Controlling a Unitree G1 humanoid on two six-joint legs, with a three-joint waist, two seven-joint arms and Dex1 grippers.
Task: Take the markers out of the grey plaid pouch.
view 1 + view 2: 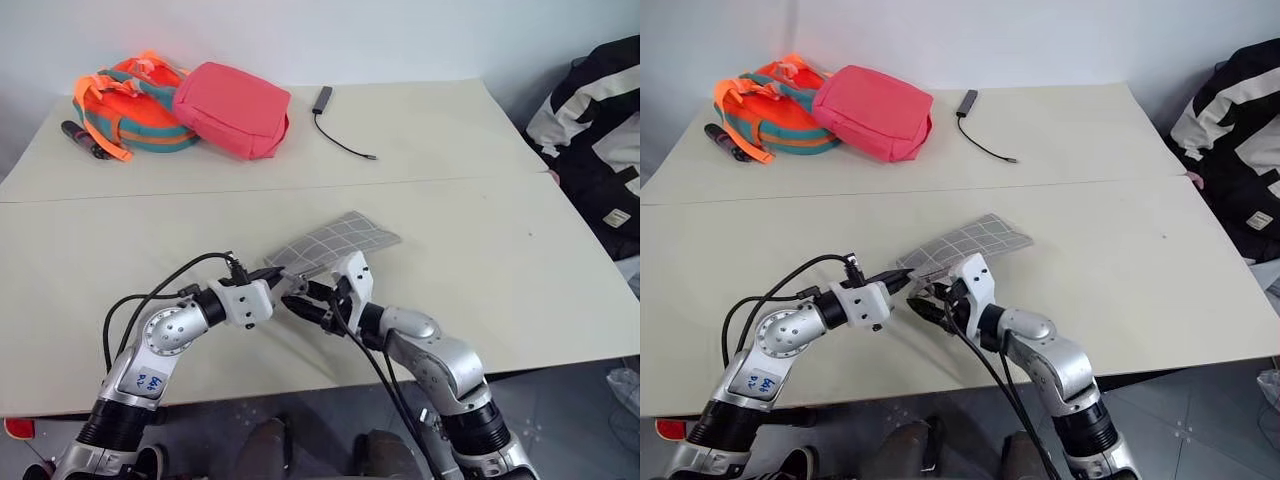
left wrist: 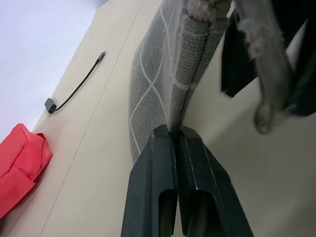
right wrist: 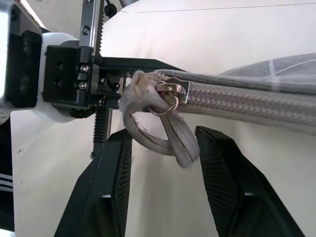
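- The left gripper point(image 2: 177, 132) is pinched fully closed on the near corner of the grey plaid pouch point(image 1: 335, 243), fabric clamped between its two black fingers
- That end of the pouch is lifted off the table point(image 1: 480, 250), while the far end rests on the surface and angles away toward the right
- The right gripper point(image 3: 165, 136) stands about half open at the same end of the pouch; its fingers point(image 3: 111, 173) sit either side of the grey fabric pull loop point(image 3: 158, 128) that hangs from the metal zip slider point(image 3: 170, 90), with a gap on each side, so it grips nothing
- The zip along the pouch's edge looks closed, and I can't make out any markers
- The surface is two cream tabletops butted together, a seam running across between them, against a pale wall
- At the far left lie an orange and teal bag point(image 1: 125, 100) and, touching it, a pink-red bag point(image 1: 232, 108)
- A dark stick-like thing point(image 1: 82, 138) lies just left of the orange bag
- A thin black cable with a plug point(image 1: 335, 125) lies well beyond the pouch
- A black and white garment point(image 1: 595, 130) sits by the table's right edge
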